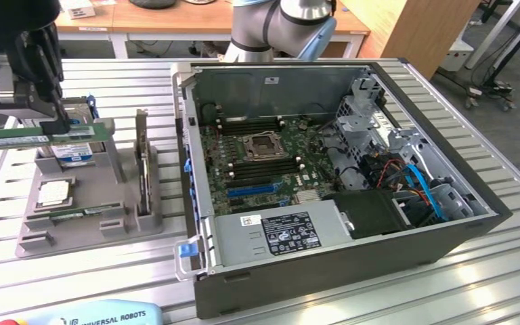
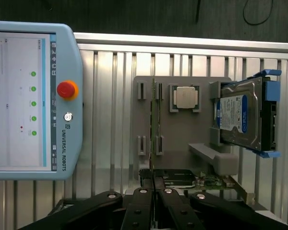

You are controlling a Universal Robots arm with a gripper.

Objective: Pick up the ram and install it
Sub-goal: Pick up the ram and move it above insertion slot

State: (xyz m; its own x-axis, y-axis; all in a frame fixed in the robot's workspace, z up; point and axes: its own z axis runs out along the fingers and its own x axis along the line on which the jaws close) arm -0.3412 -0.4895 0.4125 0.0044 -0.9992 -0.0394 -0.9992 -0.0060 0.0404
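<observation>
End effector (image 2: 153, 184): fingers pinched on the ram (image 2: 213, 181); it shows at the exterior view's upper left (image 1: 59, 127).
Ram (image 1: 7, 140): green stick held level in the air, above the hard drive end of the tray, well apart from the case.
Teach pendant (image 1: 89, 315): lies on the slatted surface (image 1: 495, 271) beside the tray, screen lit.
Tray (image 1: 89, 233): grey fixture on the surface. It holds a blue-labelled hard drive (image 1: 72, 152) on edge, a silver processor (image 1: 54, 193) flat in its recess, and a second green stick (image 1: 84, 214) on edge between clips.
Case (image 1: 332, 277): side open. Inside are the motherboard (image 1: 260, 169), a labelled power supply (image 1: 283, 233) and blue cables (image 1: 422, 186).
</observation>
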